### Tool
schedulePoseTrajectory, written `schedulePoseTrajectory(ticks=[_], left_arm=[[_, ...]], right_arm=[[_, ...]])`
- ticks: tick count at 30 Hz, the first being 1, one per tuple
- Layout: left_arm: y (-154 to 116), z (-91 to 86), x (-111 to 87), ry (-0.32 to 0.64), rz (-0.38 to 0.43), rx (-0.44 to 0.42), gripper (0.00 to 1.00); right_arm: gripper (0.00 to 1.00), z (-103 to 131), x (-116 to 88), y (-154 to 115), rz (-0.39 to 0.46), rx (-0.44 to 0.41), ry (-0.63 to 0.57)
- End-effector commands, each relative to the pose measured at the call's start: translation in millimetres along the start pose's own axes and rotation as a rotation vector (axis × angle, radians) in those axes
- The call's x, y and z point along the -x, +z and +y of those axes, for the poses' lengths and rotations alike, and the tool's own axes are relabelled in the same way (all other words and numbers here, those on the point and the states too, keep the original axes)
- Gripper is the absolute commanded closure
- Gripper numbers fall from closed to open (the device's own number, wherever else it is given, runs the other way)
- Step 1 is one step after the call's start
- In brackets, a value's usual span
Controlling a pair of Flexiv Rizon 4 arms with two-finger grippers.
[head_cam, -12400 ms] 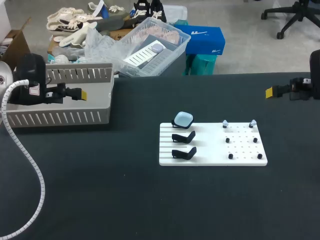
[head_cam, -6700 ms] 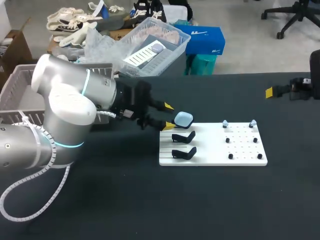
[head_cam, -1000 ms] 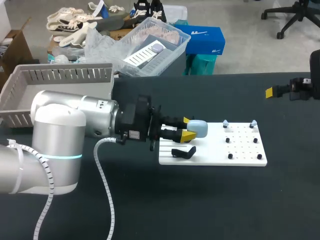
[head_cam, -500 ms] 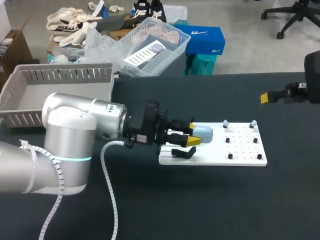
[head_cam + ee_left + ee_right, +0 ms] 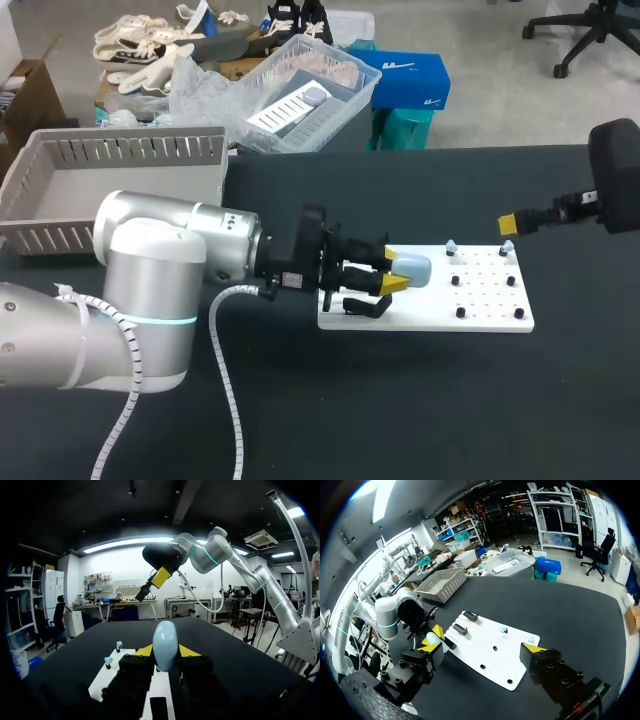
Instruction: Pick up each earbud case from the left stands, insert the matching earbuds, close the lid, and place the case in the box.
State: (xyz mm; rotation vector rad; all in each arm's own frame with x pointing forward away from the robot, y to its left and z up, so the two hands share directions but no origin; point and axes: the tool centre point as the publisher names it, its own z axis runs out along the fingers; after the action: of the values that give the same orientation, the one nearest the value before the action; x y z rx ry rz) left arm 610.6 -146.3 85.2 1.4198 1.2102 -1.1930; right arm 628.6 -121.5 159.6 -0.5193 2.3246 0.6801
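Observation:
My left gripper [image 5: 388,278] is shut on a light blue earbud case [image 5: 411,268], held just above the left part of the white board [image 5: 480,305]. In the left wrist view the case [image 5: 165,644] stands upright between the yellow tips. An empty black stand [image 5: 366,305] sits under the gripper; other stands are partly hidden. Two small earbuds [image 5: 451,246] [image 5: 506,246] sit on pegs at the board's far edge. My right gripper [image 5: 512,222] hangs open above the table right of the board, fingers wide apart and holding nothing [image 5: 482,650].
The grey slatted box [image 5: 120,150] stands at the table's back left. Black pegs [image 5: 461,313] dot the board's right half. The right wrist view shows the board [image 5: 495,652] ahead, with the left gripper [image 5: 432,636] at its end.
My left gripper carried the case to the right and slightly down over the board. The right arm came in leftward toward the board.

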Motion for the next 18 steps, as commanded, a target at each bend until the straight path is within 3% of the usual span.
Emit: schedulePoseTrajectory(ticks=[1, 18], left_arm=[[6.3, 0.6, -4.3, 0.005, -0.006, 0.007, 1.00], [9.6, 2.7, -6.2, 0.018, 0.003, 0.009, 1.00]], right_arm=[[0.00, 14.2, -7.2, -1.9, 0.002, 0.007, -0.014], [0.00, 53.0, -31.3, 36.4, 0.099, 0.056, -0.031]])
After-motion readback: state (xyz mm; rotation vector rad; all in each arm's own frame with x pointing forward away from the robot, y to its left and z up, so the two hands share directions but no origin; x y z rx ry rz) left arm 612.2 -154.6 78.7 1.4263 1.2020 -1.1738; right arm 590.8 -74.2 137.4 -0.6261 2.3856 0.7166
